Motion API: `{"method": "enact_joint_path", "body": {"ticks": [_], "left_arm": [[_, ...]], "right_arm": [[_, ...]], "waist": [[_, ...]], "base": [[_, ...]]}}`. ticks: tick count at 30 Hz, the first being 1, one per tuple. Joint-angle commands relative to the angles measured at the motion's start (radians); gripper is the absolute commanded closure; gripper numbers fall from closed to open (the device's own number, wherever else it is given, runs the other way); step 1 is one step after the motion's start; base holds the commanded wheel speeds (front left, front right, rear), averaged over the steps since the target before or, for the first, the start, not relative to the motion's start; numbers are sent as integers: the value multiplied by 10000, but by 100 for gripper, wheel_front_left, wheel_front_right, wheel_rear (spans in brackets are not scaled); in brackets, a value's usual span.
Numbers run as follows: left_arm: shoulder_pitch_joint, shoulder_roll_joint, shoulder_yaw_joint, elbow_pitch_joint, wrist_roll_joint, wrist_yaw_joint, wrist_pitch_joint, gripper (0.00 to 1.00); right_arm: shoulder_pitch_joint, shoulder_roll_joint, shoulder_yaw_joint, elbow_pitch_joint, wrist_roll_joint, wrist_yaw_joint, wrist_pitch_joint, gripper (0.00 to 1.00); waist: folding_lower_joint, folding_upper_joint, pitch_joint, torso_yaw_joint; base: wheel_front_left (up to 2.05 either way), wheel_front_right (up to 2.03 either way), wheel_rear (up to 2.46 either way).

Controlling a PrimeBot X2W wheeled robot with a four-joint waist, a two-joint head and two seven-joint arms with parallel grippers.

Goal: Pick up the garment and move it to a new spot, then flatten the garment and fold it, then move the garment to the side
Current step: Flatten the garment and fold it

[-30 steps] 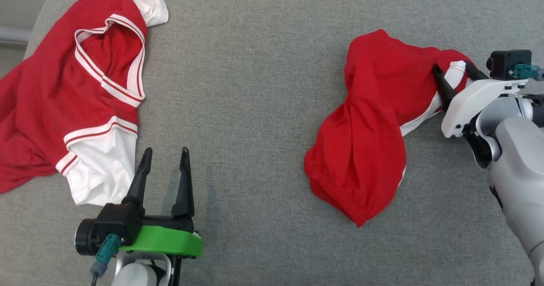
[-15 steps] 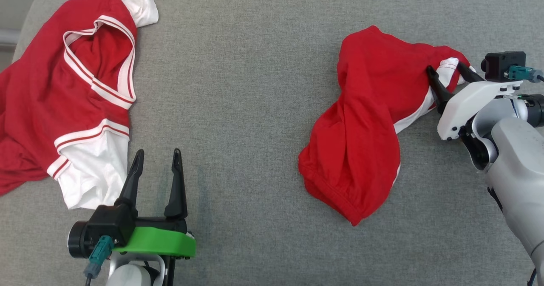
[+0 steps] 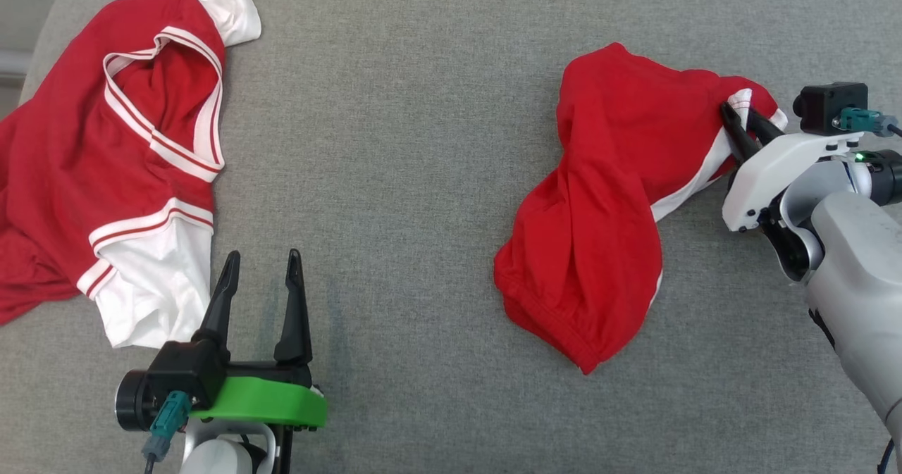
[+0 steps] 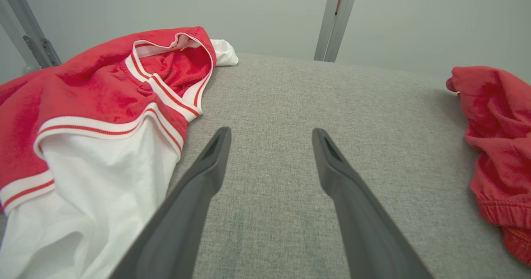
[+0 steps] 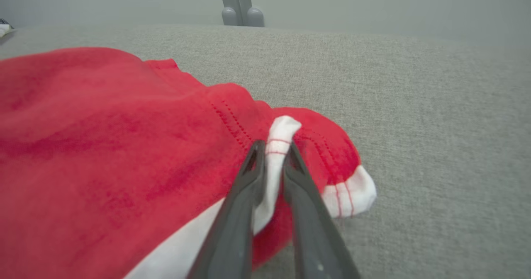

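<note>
Two red garments share the grey padded surface, far the biggest thing here, its bare middle looking like room kept for spreading and folding. Out at nine to ten o'clock sprawls the larger piece, a red-and-white jersey, half opened with its striped neckline up. At about three o'clock lies the crumpled red garment, bunched in a heap, which I take to be the one being worked. Down at seven o'clock the left gripper hovers with jaws wide apart, holding nothing, just beside the jersey's white sleeve, likely parked until flattening needs a second grip. The right gripper sits at the heap's three o'clock edge, low and nearly flat to the surface, jaws pinched together on the smallest thing of note: a raised fold of white striped trim. I'd guess that hem was chosen because stitched edging gives a firmer hold than loose cloth for lifting the heap.
</note>
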Motion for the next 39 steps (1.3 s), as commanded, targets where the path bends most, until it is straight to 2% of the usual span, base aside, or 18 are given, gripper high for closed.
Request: {"method": "enact_joint_path", "body": {"ticks": [1,3,7,10,15,20,26,29,32,33,34,39], "left_arm": [[110,2,-2,23,-39,38,-4,0],[123,2,1,49,-41,59,-4,0],[249,3,98,80,9,112,-4,0],[417,6,214,78,4,191,-4,0],[963,7,446,96,-161,190,-4,0],[1347,7,303,478,-375,-170,-4,0],[1441,11,-246,1120,-1213,-831,21,0],[1371,19,-454,1259,-1519,-949,99,0],[1302,16,-654,1294,-1709,-1005,159,0],[1278,16,-769,1318,-1771,-1029,219,0],[1249,16,-888,1318,-1842,-1038,260,0],[1048,24,-1657,985,-2123,-1137,704,0]], "right_arm": [[-96,-37,69,35,154,-6,-39,91],[-107,-55,179,52,267,-6,-62,100],[-97,-37,276,-131,559,-6,-377,100],[265,-151,-50,-547,1015,-6,-838,100],[1852,-490,-860,-1754,1714,-6,-1134,100],[3901,-609,-1858,-2663,1993,-4,-1020,100],[5644,74,-3827,-4033,2083,-1,-780,100],[6378,701,-4801,-4828,2122,-1,-191,100],[6869,1116,-5721,-4879,1415,-3,269,100],[6953,1331,-5944,-4801,989,-1,443,64],[6981,1507,-6147,-4735,499,0,568,0],[7133,1877,-6900,-5162,-1917,-1,388,0]], "waist": [[1,0,-1,10],[1,0,-12,10],[1,0,-112,-132],[1,0,-355,-322],[1,0,-890,-948],[1,0,-1314,-1549],[1,0,-1703,-1989],[1,0,-1824,-2059],[1,0,-1854,-2097],[1,0,-1848,-2110],[1,0,-1839,-2122],[1,0,-1836,-2123]], "base": [[0,0,0],[0,0,0],[0,0,0],[0,0,0],[0,0,0],[0,0,0],[0,0,0],[0,0,0],[0,0,0],[0,0,0],[0,0,0],[0,0,0]]}}
